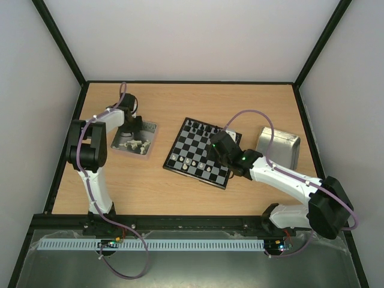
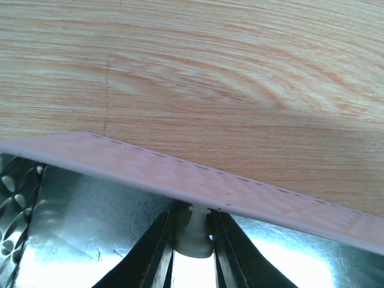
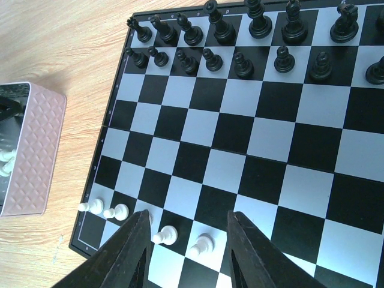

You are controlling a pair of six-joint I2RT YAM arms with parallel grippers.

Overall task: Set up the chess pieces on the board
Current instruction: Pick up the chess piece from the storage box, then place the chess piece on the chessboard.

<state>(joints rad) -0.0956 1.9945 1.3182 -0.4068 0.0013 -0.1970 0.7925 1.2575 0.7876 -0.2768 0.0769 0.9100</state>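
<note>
Top external view: pale walls enclose a wooden table (image 1: 198,102), with the board (image 1: 191,149) askew at mid-table. The left gripper (image 2: 192,217) reaches into a metal tray (image 1: 151,129) and pinches a cream piece (image 2: 197,239) just beside the tray's wall. The right gripper (image 3: 189,215) hangs spread over cream pawns (image 3: 202,245) at the board's edge, with bare squares beyond.

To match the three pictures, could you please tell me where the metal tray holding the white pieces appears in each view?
Top external: the metal tray lies left of the board.
Left wrist: the tray's patterned wall crosses the lower picture, a cream-white piece between the jaws.
Right wrist: the tray sits at the left edge, beside the board.
Shared landmark: the cream-white pieces inside it.
</note>
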